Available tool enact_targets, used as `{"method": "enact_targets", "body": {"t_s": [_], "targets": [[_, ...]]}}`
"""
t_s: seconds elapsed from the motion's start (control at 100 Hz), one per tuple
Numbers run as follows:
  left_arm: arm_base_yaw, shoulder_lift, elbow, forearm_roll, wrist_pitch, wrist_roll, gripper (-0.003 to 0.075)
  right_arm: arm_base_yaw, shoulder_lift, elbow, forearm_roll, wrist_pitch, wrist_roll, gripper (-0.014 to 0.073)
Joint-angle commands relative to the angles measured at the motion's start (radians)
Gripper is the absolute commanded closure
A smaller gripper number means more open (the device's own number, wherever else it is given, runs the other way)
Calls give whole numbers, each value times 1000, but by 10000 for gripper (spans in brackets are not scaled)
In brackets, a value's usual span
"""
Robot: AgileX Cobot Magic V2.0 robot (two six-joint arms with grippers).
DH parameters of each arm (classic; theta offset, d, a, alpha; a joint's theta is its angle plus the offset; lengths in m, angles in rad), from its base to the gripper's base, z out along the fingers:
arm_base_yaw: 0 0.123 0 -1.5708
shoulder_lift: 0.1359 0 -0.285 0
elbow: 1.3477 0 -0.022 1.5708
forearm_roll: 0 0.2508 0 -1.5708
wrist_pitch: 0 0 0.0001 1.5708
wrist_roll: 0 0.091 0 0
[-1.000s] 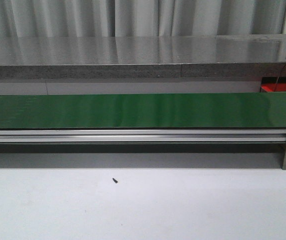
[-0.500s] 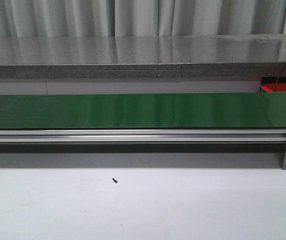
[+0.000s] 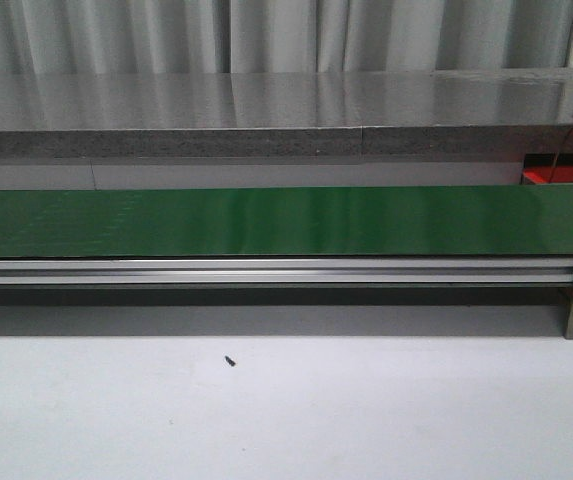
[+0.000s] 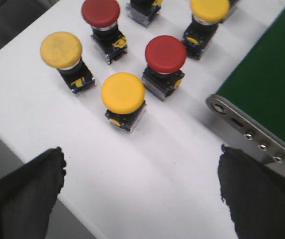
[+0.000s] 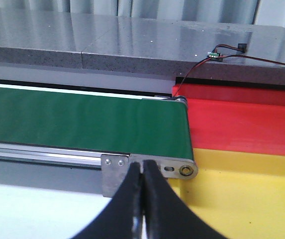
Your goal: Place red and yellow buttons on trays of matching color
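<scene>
The left hand [image 4: 140, 196] is wide open and holds nothing. It hangs over the white bench [image 4: 147, 164], just short of a yellow button [image 4: 123, 93]. Past that sit a red button [image 4: 165, 53], another yellow button [image 4: 61, 50], a second red button [image 4: 100, 12] and a third yellow button [image 4: 209, 9]. The green belt [image 4: 271, 89] runs beside them.

The right hand [image 5: 143, 199] is squeezed tight with nothing in it. It waits by the belt's end, near the red tray [image 5: 241, 124] and yellow tray [image 5: 246, 194].

In the front view nothing has changed over the last second. The belt is bare, so no button has been moved yet.
</scene>
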Motion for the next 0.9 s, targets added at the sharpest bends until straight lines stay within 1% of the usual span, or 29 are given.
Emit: {"method": "enact_targets", "body": {"t_s": [0.0,0.21,0.5,0.89], "targets": [[29,20,-34,-10,-66,-10,133,-6,-13,-19,-8,-85,1,662],[44,114,-62,-6,-89,-5,133,-6,-13,-19,-8,-85,1,662],[44,245,-186,1,-7,54,133,-6,-13,-19,-8,-85,1,662],[44,360,-264,1,-11,82,133,-6,-13,-19,-8,-85,1,662]]}}
